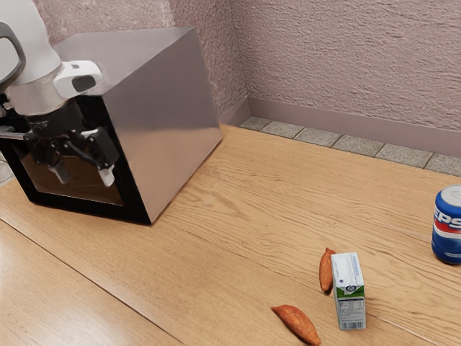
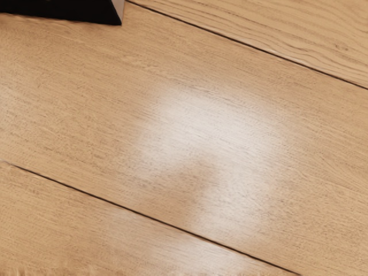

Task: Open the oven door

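In the exterior view, nearest, at the lower right of the frame: one sweet potato [image 1: 297, 324], then a carton [image 1: 348, 288] upright on the wooden tabletop [image 1: 194, 288], with a second sweet potato [image 1: 326, 270] just beside. Farther back, at the right edge, a Pepsi can [image 1: 448, 234]. At the left, the black gripper [image 1: 85, 174], jaws apart and pointing down, nothing between. Directly behind the jaws, the oven door [image 1: 90, 204], shut, with its handle [image 1: 13, 135] at the left edge of the frame, level with the gripper's upper part; contact impossible to tell. Behind the door, the oven's metal body [image 1: 162, 122], then a rough wall [image 1: 346, 65]. In the wrist view, bare wood, and a dark oven corner at the upper left.
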### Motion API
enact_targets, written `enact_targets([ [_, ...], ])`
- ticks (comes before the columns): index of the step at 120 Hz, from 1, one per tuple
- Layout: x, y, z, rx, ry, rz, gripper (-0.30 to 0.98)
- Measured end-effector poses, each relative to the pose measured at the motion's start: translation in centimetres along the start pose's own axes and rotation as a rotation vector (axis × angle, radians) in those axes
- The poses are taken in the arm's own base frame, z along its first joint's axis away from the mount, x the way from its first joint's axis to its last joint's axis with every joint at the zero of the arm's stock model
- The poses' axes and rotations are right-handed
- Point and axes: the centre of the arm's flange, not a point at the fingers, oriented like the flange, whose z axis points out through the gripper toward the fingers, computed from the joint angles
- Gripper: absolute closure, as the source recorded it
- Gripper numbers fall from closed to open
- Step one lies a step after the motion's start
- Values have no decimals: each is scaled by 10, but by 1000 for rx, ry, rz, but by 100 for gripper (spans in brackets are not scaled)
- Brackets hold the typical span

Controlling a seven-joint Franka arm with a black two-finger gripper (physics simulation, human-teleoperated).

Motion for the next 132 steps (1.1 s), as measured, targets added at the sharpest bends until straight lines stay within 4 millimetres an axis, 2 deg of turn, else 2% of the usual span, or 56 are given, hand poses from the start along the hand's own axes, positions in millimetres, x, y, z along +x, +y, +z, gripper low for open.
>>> enact_targets([
  [10,-8,-19,-3,10,-8,-106,0],
  [17,-35,-31,-8,7,-1,-162,0],
  [22,-76,-62,-9,-6,13,-247,0],
  [25,-94,-85,-10,-15,24,-313,0],
  [28,-103,-108,-5,-37,35,-379,0],
  [31,-105,-120,1,-60,53,-428,0],
  [37,-97,-132,4,-106,130,-515,0],
  [50,-73,-145,-4,-220,304,-693,0],
  [61,-32,-162,-8,-266,422,-844,0],
  [66,-21,-171,-15,-289,475,-905,0],
  [86,28,-197,-6,-360,559,-1145,0],
  [90,30,-203,-8,-382,572,-1196,0],
  [96,16,-218,-9,-406,596,-1283,0],
  [103,9,-223,-6,-419,611,-1362,0],
  [122,28,-232,25,-444,584,-1515,0],
  [132,32,-238,32,-461,589,-1578,0],
])
